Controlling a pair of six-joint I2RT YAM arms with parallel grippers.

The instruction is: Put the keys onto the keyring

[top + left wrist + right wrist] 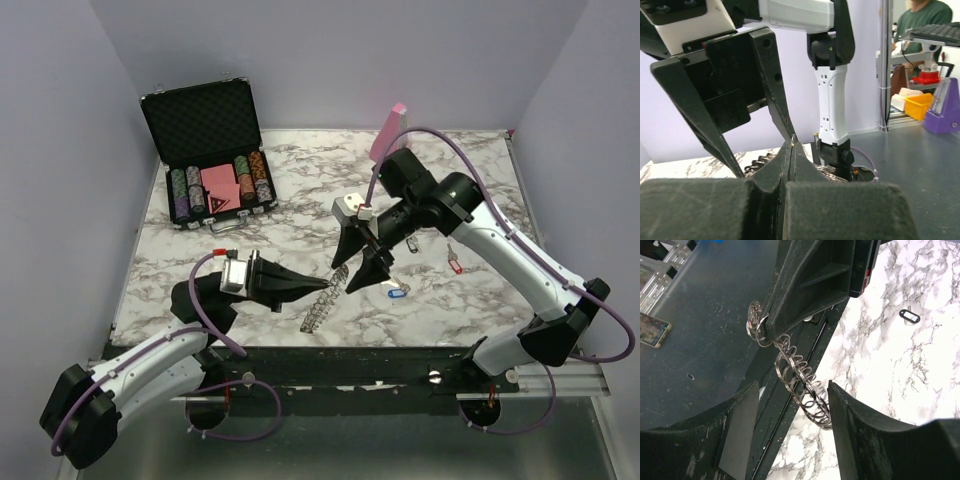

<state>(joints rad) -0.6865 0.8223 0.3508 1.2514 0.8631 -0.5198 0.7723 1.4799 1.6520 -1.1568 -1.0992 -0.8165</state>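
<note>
Far to the left of the keyring (320, 303) and behind it, an open black case (200, 105) with silvery metal edging stands on the marble-veined desk (290, 195). Its dark, ribbed lid is raised, and its tray holds columns of striped poker chips (180, 190) laid on their sides at both ends, with flat pink cards (220, 182) between them. Just left of the keyring, the left pincer (318, 286), a pair of tapered matte black fingers, is closed narrow on the ring partway along its length. The keyring itself shows edge-on as a slanting coil of thin, shiny grey wire loops. In the right wrist view it (795, 375) runs from the left pincer (764, 322) down into the gap of the right pincer (790, 390). That right pincer (346, 277) stands partly open and empty over the ring's right end, a finger on either side. The last loops lie just beside one finger, and I cannot tell whether they touch it. Just right of the keyring, a blue-tagged key (397, 292) lies flat on the desk. Farther right and behind it is a black-tagged key (412, 245), and farthest right a red-tagged key (455, 265). All three are small, with plastic tags, and lie apart from the ring. Well behind the keyring and to its right, a smooth pink wedge block (388, 130) stands near the back wall.
</note>
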